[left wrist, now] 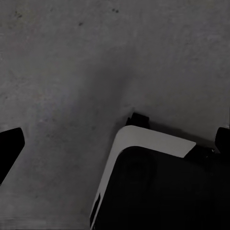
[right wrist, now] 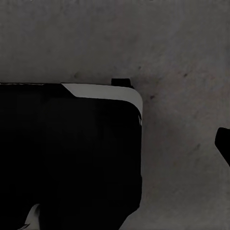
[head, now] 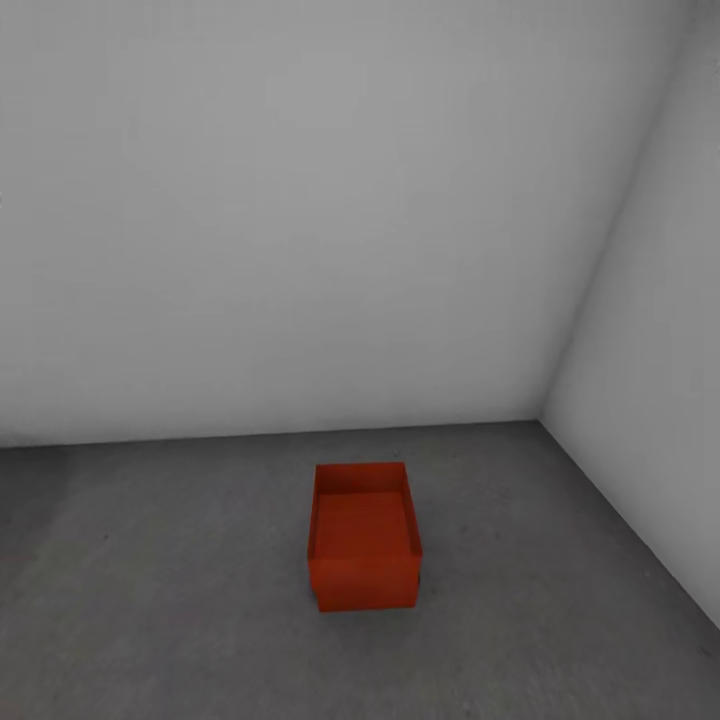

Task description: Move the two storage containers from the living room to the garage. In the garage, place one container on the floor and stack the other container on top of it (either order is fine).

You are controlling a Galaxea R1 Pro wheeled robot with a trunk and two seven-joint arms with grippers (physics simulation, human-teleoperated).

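One lidless orange-red rectangular plastic bin [head: 364,535], walls slightly tapered, sits lower centre on rough dark grey concrete floor [head: 150,580]. End effector states cannot be told.

Soft, even light is washing the grey walls [head: 300,200] pale, with no glare showing; the orange-red storage container [head: 363,535] is casting only a thin dark shadow at its base on the concrete floor [head: 150,600]. Both wrist views are looking dim and grainy; the robot's dark base [right wrist: 67,158] is sitting as a near-black, detail-less mass, throwing a faint blurred shadow.
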